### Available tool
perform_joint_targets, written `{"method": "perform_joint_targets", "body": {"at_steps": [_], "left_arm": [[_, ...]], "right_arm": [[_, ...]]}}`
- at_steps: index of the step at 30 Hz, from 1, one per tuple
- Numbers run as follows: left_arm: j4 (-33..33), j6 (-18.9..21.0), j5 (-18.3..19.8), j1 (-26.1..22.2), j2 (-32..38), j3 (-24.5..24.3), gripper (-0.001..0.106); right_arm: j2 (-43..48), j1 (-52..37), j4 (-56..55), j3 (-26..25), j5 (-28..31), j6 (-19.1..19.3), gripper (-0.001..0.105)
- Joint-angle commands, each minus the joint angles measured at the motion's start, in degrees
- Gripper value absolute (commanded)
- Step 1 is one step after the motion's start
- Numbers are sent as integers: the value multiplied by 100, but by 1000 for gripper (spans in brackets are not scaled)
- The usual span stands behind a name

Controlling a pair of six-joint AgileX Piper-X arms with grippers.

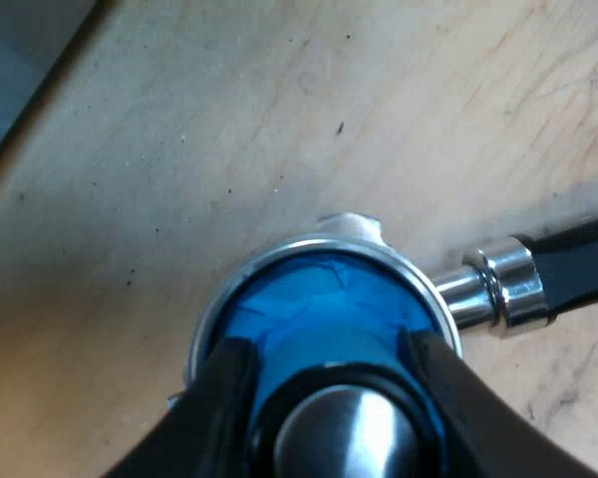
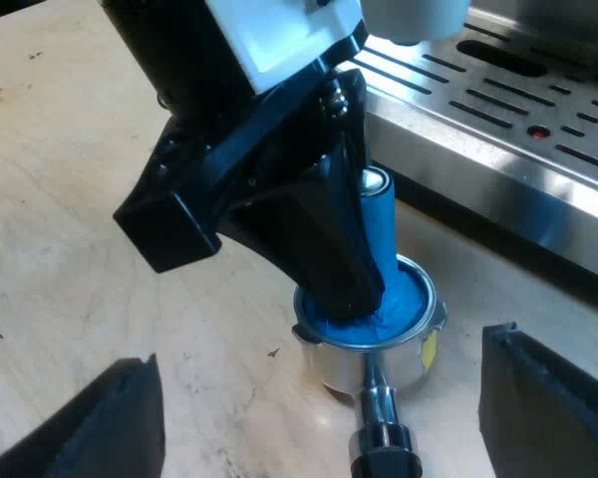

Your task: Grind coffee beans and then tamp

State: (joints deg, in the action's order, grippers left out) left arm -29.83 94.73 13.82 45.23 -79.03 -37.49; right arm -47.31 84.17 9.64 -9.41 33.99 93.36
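Step in hand reads as the tamp. Left end effector point(image 1: 327, 351) is closed on the blue tamper point(image 1: 314, 299), one finger on each side of its stem. The tamper base sits inside the basket of the metal holder point(image 1: 314, 242) and fills it rim to rim. Grounds underneath are hidden, so I can't tell the dose.

The holder stands loose on the counter point(image 1: 209, 129). Its dark handle point(image 1: 578, 261) leaves the basket at about 3 o'clock in the left wrist view and 6 o'clock in the right wrist view.

Right end effector point(image 2: 321, 351) is wide open and holds nothing, its fingers either side of the holder and well apart from it.

My read on doing it well:
- Press straight down along the stem with no side load. Nothing pins the holder, so any lean could tip or skid it.
- The stem looks close to upright. Check the base is level with the rim before loading.
- The right end effector could close on the handle as a brace; it looks roughly lined up.
- Lift straight out so the puck edge isn't dragged.

Surface: pale wood counter, scuffed with dark specks, flat, probably little grip under polished metal.

Room: the espresso machine's slotted steel drip tray point(image 2: 498, 110) is at about 1 o'clock from the holder, near but apart. Clearance looks fine.
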Motion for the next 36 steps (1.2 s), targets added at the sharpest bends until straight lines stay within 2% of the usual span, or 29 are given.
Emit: {"method": "perform_joint_targets", "body": {"at_steps": [1, 20, 28, 36], "left_arm": [[-617, 98, -115, 8, -315, 309, 0], [-645, 99, -68, 8, 314, -315, 0], [-951, 99, -68, 8, 343, -695, 0], [-1191, 73, -95, 8, 433, -839, 0]], "right_arm": [[45, 9, 57, -16, -60, 74, 67], [45, 9, 80, -16, -388, 74, 67], [45, 9, 80, -16, -453, 74, 67], [45, 9, 356, -16, -453, 306, 67]]}}
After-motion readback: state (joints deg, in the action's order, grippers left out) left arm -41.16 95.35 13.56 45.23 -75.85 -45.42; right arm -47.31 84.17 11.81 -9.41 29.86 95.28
